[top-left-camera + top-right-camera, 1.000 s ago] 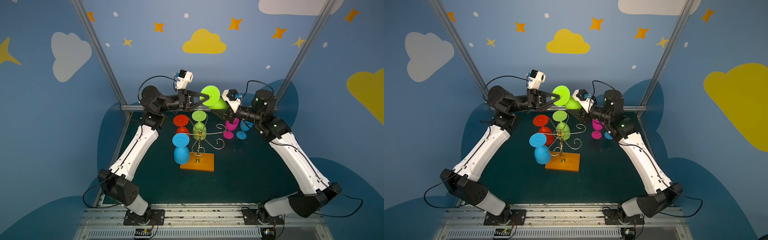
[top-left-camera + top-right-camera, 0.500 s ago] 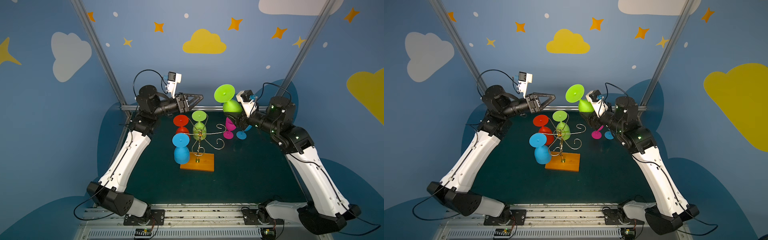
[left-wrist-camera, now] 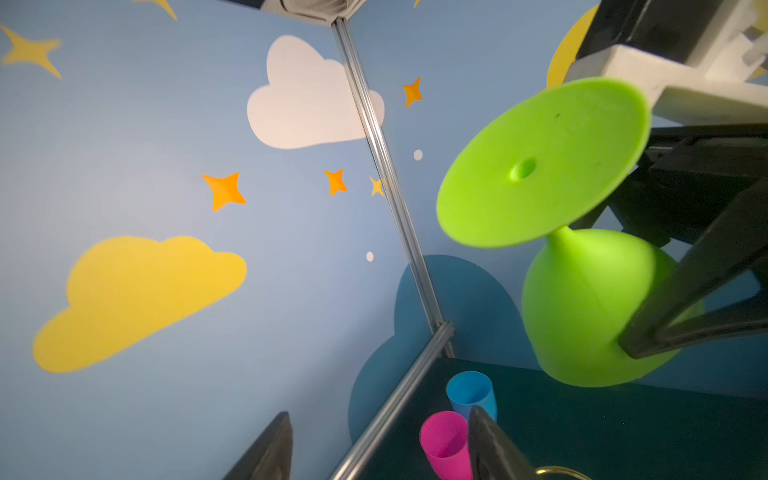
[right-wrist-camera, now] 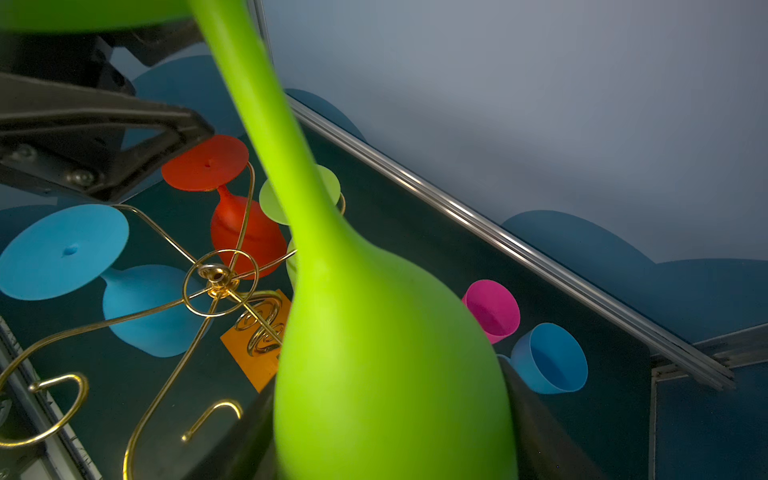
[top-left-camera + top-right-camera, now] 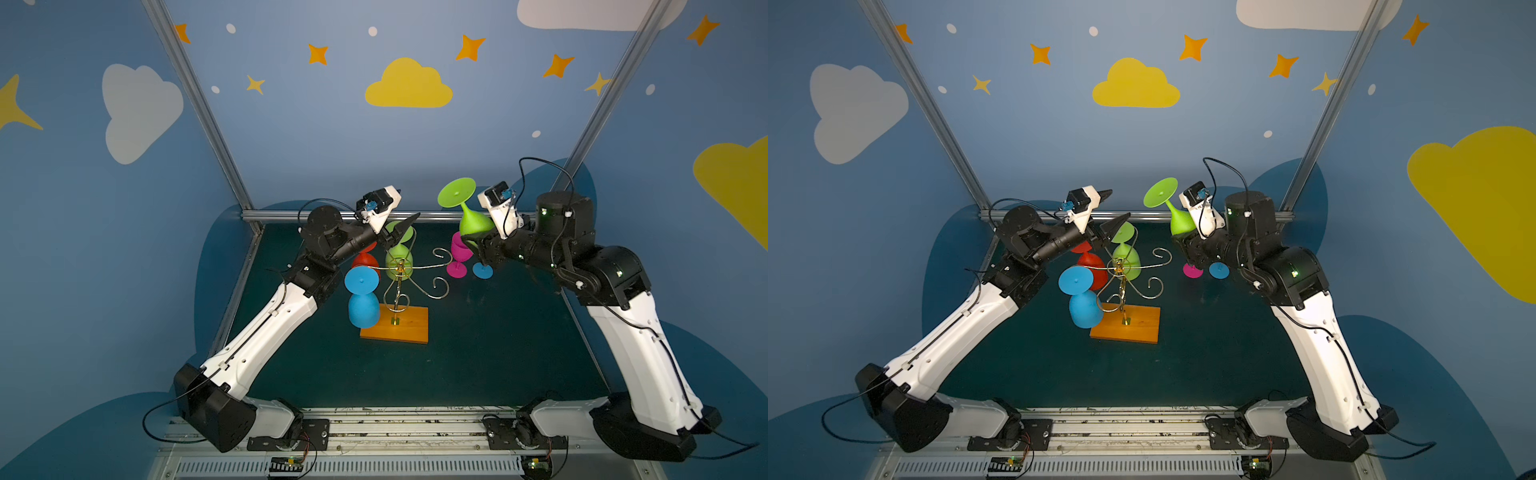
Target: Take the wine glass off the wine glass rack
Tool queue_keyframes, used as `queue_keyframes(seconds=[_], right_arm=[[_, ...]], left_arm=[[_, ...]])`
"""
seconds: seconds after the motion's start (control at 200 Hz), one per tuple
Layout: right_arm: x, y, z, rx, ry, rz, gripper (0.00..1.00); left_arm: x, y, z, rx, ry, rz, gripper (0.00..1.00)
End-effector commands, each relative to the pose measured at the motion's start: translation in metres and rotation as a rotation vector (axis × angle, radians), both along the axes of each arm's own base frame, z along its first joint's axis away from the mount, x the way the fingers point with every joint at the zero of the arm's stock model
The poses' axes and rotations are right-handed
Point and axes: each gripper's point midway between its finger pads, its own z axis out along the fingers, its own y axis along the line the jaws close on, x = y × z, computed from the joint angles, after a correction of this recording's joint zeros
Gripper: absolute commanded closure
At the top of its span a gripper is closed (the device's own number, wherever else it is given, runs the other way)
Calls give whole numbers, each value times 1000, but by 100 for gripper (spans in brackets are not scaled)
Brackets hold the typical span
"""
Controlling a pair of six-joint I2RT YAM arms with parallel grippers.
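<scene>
right gripper [image 5: 478, 246] is pinching the lime wine glass [image 5: 471, 222] by its bowl, foot up, clear right of the wine glass rack [image 5: 409, 328]; left gripper [image 5: 1119, 203] is hovering spread above the rack's far-left arms.

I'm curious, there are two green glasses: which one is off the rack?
The green glass held by the right end effector, foot up; the other green glass hangs on the rack.

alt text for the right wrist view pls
A lime green wine glass, foot up, fills the view, its bowl gripped by the right claw. Behind it, a blue glass, a red glass and another green glass hang on the gold wire rack. A pink glass stands beyond.
</scene>
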Motion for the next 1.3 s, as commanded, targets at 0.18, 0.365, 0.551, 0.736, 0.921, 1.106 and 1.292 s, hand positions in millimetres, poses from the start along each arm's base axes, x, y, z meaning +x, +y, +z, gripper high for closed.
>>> queue_keyframes(seconds=[0.18, 0.365, 0.551, 0.736, 0.921, 1.106, 1.292], right_arm=[[-3, 17, -9, -27, 75, 29, 66], [-3, 30, -13, -37, 110, 56, 67], [-4, 37, -21, -50, 141, 69, 69], [-6, 40, -21, -42, 149, 76, 69], [-7, 43, -22, -32, 161, 87, 67], [-10, 45, -21, -20, 169, 97, 58], [-12, 45, -10, 39, 134, 98, 20]], left_arm=[[-17, -14, 20, 55, -221, 0, 36], [-20, -19, 17, 71, -227, -13, 38], [-19, -20, 15, 79, -223, -12, 51], [-19, -22, 13, 81, -211, -23, 62], [-18, -23, 12, 80, -206, -21, 77], [-16, -21, 14, 63, -204, -13, 94], [-10, -15, 14, 39, -164, 28, 97]])
